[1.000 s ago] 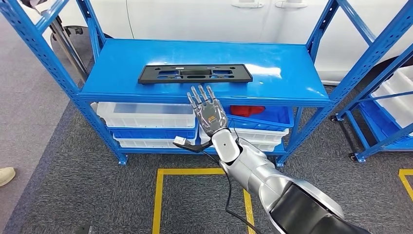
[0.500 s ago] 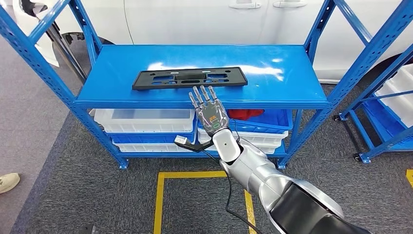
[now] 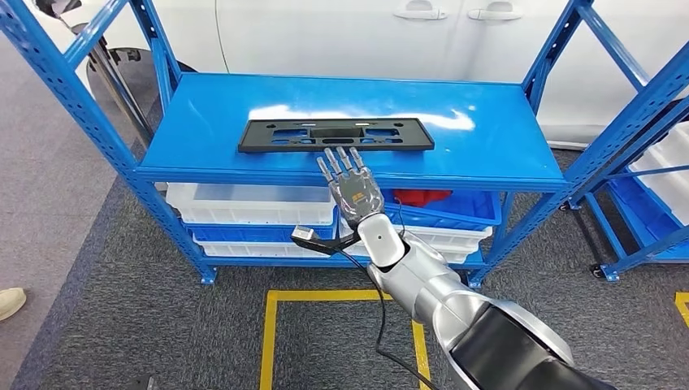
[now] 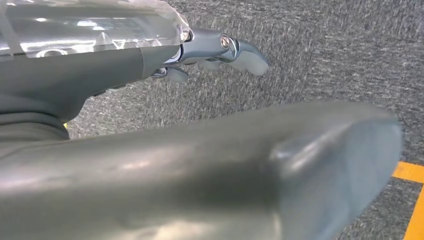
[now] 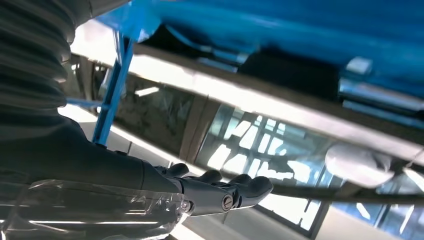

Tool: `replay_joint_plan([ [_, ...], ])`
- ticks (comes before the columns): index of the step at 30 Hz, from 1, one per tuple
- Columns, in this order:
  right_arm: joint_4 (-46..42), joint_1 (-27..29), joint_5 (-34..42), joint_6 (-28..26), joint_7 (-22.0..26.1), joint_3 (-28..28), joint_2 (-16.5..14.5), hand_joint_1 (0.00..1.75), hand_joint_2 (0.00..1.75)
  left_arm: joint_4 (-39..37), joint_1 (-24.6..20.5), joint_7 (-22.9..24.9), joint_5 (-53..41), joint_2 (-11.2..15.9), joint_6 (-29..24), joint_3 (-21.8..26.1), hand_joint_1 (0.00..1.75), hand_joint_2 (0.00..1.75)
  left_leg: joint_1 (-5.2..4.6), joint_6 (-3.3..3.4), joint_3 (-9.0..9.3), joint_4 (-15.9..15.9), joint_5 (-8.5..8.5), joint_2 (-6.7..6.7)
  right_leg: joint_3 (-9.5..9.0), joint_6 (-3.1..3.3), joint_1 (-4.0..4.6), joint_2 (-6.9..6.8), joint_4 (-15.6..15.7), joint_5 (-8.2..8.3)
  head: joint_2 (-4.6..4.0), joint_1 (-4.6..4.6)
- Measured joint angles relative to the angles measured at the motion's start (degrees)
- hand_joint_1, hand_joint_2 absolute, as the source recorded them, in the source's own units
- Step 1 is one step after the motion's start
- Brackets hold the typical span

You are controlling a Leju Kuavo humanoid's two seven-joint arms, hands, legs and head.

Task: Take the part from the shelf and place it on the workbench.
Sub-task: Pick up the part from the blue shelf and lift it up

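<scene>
The black part (image 3: 336, 134) lies flat on the blue shelf (image 3: 487, 130), near its front edge. Just short of it, the right hand (image 3: 351, 188) reaches forward, fingers straight and spread, holding nothing. The left hand (image 4: 215, 50) hangs over grey carpet (image 4: 325, 50), fingers loose, empty.

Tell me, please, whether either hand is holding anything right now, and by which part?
Nothing: the right hand is open just short of the black part; the left hand holds nothing.

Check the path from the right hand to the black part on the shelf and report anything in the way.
Nothing visible blocks it. The right hand is raised with fingers spread, just in front of the blue shelf's front edge. The black part lies flat on top right beyond the fingertips.
</scene>
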State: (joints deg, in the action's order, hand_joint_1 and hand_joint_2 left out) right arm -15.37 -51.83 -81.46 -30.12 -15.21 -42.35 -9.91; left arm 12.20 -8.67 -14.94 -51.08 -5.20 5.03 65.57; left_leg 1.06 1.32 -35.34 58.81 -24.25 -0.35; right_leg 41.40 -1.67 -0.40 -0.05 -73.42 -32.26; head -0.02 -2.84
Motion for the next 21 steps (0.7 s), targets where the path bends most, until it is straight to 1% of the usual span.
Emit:
replay_joint_plan([
  [1,0.04,0.17,0.25,0.15,0.46,0.42,0.01,0.0,0.0,0.0,0.02,-0.01,0.0,0.0,0.0,0.03,0.0,0.0,-0.11,0.09,0.15,0.01,-0.15,0.05,1.17,0.15,0.04,0.0,-1.29,0.31,0.01,0.0],
  [2,0.05,0.27,0.48,0.25,0.82,0.82,0.01,0.0,0.0,-0.01,0.03,-0.02,0.0,0.0,0.0,0.05,0.0,0.0,-0.25,0.14,0.4,0.01,-0.35,0.11,1.31,0.45,0.14,-0.02,-0.5,1.66,0.01,0.0],
  [3,0.05,0.27,0.74,0.24,1.14,1.24,0.0,0.0,0.0,-0.01,0.02,-0.04,0.0,-0.01,0.0,0.07,0.0,0.0,-0.42,0.18,0.76,0.01,-0.58,0.22,0.33,0.99,0.34,-0.21,2.41,3.92,0.01,0.0],
  [4,0.01,0.21,1.03,0.21,1.46,1.72,-0.01,0.0,0.0,-0.02,0.04,-0.08,0.0,-0.06,0.01,0.07,0.0,0.0,-0.54,0.19,1.13,-0.03,-0.83,0.36,-1.26,1.76,0.74,-0.89,6.48,6.35,0.01,0.0],
  [5,-0.05,0.05,1.28,0.16,1.72,2.21,-0.03,0.0,0.44,-0.05,0.06,-0.12,0.0,-0.12,0.03,0.07,0.0,0.0,-0.75,0.1,1.45,-0.04,-1.09,0.5,-2.92,2.51,1.2,-1.69,10.34,8.1,0.01,0.0],
  [6,-0.14,-0.13,1.36,0.12,1.88,2.67,-0.12,0.0,0.87,-0.08,0.11,-0.15,0.01,-0.18,0.04,0.08,0.0,0.0,-0.87,-0.06,1.64,-0.09,-1.31,0.68,-4.1,3.07,1.58,-2.41,13.14,9.07,0.02,0.0],
  [7,-0.22,-0.27,1.14,0.11,1.8,3.05,-0.23,0.0,1.31,-0.11,0.17,-0.17,0.01,-0.22,0.05,0.09,0.0,0.0,-0.93,-0.28,1.72,-0.14,-1.49,0.93,-4.64,3.4,1.88,-2.84,14.56,9.22,0.02,0.01],
  [8,-0.26,-0.38,0.66,0.15,1.53,3.27,-0.34,0.0,1.75,-0.13,0.2,-0.19,0.02,-0.23,0.05,0.11,0.0,0.0,-1.0,-0.56,1.81,-0.23,-1.64,1.25,-4.8,3.47,1.98,-2.66,14.92,8.96,0.02,0.01],
  [10,-0.34,-0.41,-0.62,0.47,0.73,3.46,-0.53,0.0,1.75,-0.14,0.16,-0.26,0.01,-0.2,0.06,0.15,0.0,0.0,-1.07,-1.09,2.11,-0.25,-2.08,1.77,-5.44,3.45,1.61,-1.96,15.81,9.09,0.02,0.02],
  [11,-0.37,-0.44,-1.14,0.75,0.34,3.48,-0.65,0.0,1.75,-0.14,0.1,-0.3,0.0,-0.19,0.06,0.15,0.0,0.0,-1.08,-1.36,1.94,0.58,-2.71,1.75,-5.97,3.48,1.36,-1.75,16.39,9.14,0.01,0.01],
  [12,-0.39,-0.49,-1.54,1.07,0.03,3.49,-0.82,0.0,1.75,-0.15,0.06,-0.33,0.0,-0.17,0.06,0.15,0.0,0.0,-1.05,-1.64,1.18,2.54,-3.77,1.56,-6.53,3.52,1.08,-1.62,16.9,9.18,0.01,0.01],
  [13,-0.4,-0.5,-1.84,1.33,-0.23,3.49,-1.04,0.0,1.75,-0.15,0.08,-0.36,0.01,-0.15,0.05,0.15,0.0,0.0,-0.85,-1.89,-0.31,5.71,-5.18,1.28,-6.89,3.58,0.99,-1.48,17.13,9.08,0.01,0.01],
  [14,-0.4,-0.46,-2.11,1.5,-0.47,3.49,-1.22,0.0,1.75,-0.16,0.12,-0.36,0.01,-0.14,0.03,0.15,0.0,0.0,-0.69,-2.16,-2.35,9.49,-6.65,1.09,-7.11,3.68,0.93,-1.33,17.15,8.89,0.01,0.01],
  [15,-0.39,-0.34,-2.38,1.58,-0.67,3.49,-1.35,0.0,1.75,-0.16,0.19,-0.36,0.02,-0.09,0.0,0.16,0.0,0.0,-0.52,-2.43,-4.4,12.84,-7.55,1.0,-7.29,3.68,0.89,-1.14,17.08,8.67,0.01,0.01],
  [16,-0.37,-0.17,-2.61,1.6,-0.85,3.49,-1.41,0.0,1.75,-0.16,0.25,-0.36,0.02,-0.05,-0.02,0.17,0.0,0.0,-0.38,-2.67,-5.83,14.67,-7.5,0.97,-7.5,3.61,0.82,-0.97,16.96,8.38,0.01,0.01],
  [17,-0.36,-0.04,-2.78,1.6,-0.99,3.49,-1.42,0.0,1.75,-0.16,0.29,-0.36,0.02,-0.03,-0.04,0.17,0.0,0.0,-0.24,-2.87,-6.27,14.45,-6.36,0.97,-7.74,3.47,0.72,-0.84,16.78,8.05,0.02,0.01],
  [18,-0.36,0.03,-2.87,1.6,-1.07,3.49,-1.44,0.0,1.75,-0.16,0.31,-0.36,0.02,-0.01,-0.04,0.17,0.0,0.0,-0.09,-3.05,-5.6,12.03,-4.22,0.98,-8.04,3.26,0.57,-0.73,16.5,7.61,0.01,0.0],
  [19,-0.36,0.04,-2.91,1.6,-1.11,3.49,-1.47,0.0,1.75,-0.16,0.31,-0.36,0.02,0.01,-0.04,0.16,0.0,0.0,0.09,-3.19,-4.19,8.2,-1.81,1.01,-8.35,2.99,0.42,-0.67,16.13,7.07,0.01,0.01],
  [20,-0.36,0.01,-2.96,1.6,-1.12,3.49,-1.52,0.0,1.75,-0.17,0.3,-0.37,0.02,0.02,-0.04,0.16,0.0,0.0,0.11,-3.28,-2.64,4.75,-0.21,1.01,-8.52,2.65,0.43,-0.61,15.69,6.54,0.01,0.01],
  [21,-0.37,-0.02,-3.0,1.61,-1.1,3.49,-1.57,0.0,1.75,-0.19,0.25,-0.37,0.02,0.03,-0.04,0.16,0.0,0.0,0.13,-3.01,-1.44,2.13,0.69,0.97,-8.57,2.31,0.47,-0.53,15.3,6.08,0.01,0.01],
])
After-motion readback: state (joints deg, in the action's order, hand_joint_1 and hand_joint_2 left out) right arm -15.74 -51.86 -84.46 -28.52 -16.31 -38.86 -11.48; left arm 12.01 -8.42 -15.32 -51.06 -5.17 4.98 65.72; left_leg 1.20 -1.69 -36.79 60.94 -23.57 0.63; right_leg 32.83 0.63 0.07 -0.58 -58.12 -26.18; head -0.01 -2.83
